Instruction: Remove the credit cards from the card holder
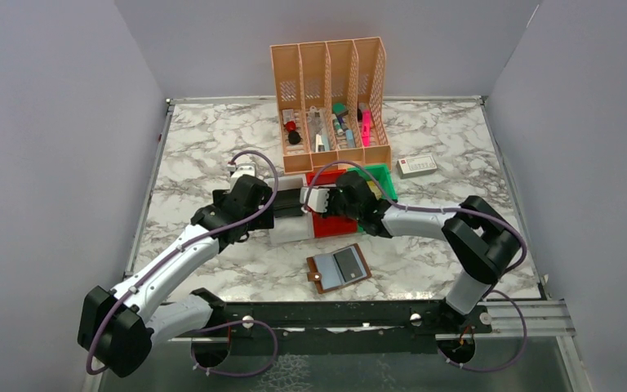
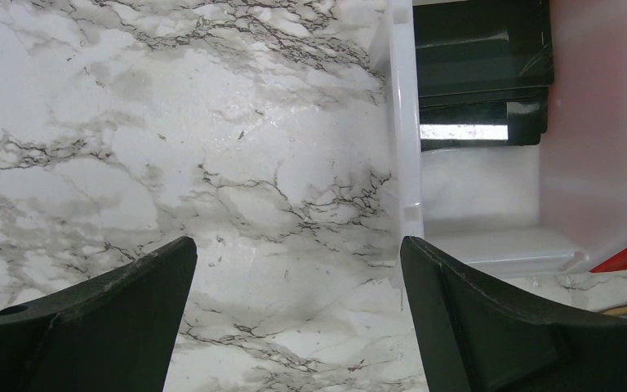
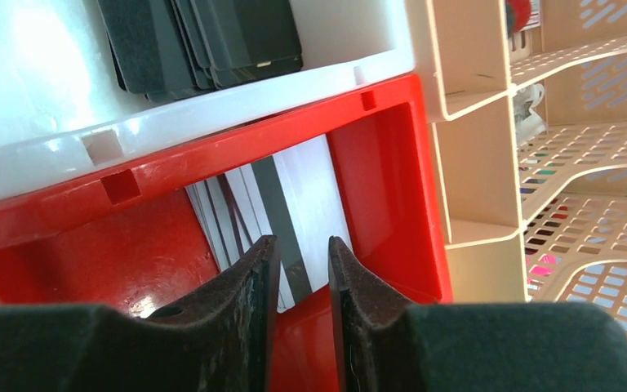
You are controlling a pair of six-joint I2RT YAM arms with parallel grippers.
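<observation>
The brown card holder [image 1: 339, 268] lies open on the marble table, grey inside up, in front of both arms and apart from both grippers. Several white credit cards [image 3: 306, 184], one with a dark stripe, lie in the red bin [image 3: 375, 163]. My right gripper [image 3: 302, 241] hangs just above them, its jaws a narrow gap apart with nothing between. In the top view the right gripper [image 1: 324, 201] sits over the red bin [image 1: 326, 226]. My left gripper [image 2: 298, 241] is wide open above bare marble beside the white bin [image 2: 404, 122].
The white bin holds a stack of dark cards [image 3: 212, 33]. An orange file organizer [image 1: 331, 98] stands behind the bins, with a green bin [image 1: 380, 174] at its foot. A white box with a red end [image 1: 417, 166] lies at the back right.
</observation>
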